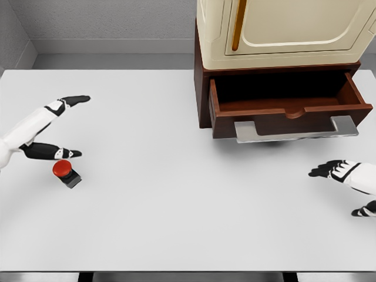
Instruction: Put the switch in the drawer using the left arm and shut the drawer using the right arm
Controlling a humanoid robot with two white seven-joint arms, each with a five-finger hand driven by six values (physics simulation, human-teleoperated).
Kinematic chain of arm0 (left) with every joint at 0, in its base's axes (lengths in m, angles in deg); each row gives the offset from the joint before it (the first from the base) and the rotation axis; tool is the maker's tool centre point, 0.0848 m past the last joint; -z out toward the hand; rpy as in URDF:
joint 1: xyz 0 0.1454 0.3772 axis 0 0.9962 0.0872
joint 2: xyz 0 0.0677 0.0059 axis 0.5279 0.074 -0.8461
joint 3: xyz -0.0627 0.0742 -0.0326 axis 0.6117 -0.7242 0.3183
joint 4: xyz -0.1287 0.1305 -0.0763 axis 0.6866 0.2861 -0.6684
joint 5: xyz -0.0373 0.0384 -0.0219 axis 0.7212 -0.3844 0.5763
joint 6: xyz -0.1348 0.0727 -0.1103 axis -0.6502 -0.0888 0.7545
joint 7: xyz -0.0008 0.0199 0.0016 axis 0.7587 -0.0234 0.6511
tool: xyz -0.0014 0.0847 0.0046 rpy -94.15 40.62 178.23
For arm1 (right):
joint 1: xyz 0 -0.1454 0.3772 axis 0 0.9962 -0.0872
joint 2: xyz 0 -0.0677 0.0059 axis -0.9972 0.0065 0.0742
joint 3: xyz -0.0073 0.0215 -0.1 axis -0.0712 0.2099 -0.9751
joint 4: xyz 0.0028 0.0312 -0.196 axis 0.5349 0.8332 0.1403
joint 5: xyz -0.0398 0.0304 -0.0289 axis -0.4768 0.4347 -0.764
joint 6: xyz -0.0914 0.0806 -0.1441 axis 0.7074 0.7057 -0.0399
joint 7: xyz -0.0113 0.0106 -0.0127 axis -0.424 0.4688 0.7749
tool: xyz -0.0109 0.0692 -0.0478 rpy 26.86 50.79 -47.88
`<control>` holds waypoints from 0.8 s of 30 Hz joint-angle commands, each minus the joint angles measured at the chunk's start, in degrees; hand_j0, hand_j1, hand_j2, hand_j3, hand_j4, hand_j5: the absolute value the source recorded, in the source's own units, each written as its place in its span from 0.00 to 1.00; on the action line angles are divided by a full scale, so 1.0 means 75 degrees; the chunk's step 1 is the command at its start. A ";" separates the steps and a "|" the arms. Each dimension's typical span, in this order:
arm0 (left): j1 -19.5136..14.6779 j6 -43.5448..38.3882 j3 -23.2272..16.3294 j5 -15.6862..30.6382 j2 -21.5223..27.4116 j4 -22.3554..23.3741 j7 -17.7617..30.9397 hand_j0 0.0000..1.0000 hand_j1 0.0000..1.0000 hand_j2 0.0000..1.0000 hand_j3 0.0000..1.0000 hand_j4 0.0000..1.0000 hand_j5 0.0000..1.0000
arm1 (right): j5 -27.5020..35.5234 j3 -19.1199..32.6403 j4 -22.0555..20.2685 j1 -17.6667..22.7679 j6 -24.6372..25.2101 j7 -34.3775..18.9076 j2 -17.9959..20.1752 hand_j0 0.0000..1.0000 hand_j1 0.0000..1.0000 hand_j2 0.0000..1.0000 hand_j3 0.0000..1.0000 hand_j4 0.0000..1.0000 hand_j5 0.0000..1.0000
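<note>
The switch (64, 172), a red round button on a dark grey base, lies on the white table (176, 194) at the left. My left hand (69, 129) hovers just above and behind it, fingers spread wide, holding nothing; its lower finger (56, 152) is right over the button. The brown drawer (288, 111) is pulled out from the cabinet at the upper right, its inside dark, with a grey metal handle (294, 130) along the front. My right hand (341, 182) stays low at the right edge, fingers relaxed and apart, well below the drawer.
A cream cabinet (282, 26) with an orange vertical handle (236, 26) sits on top of the drawer unit. Grey walls close the back and left of the table.
</note>
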 commanded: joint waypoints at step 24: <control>0.2309 -0.0016 -0.1072 0.2598 0.1663 -0.1192 -0.2784 1.00 1.00 1.00 1.00 1.00 1.00 | 0.1293 0.0760 0.0005 -0.0047 0.0018 0.0002 0.0315 0.58 0.58 0.58 0.58 0.58 0.58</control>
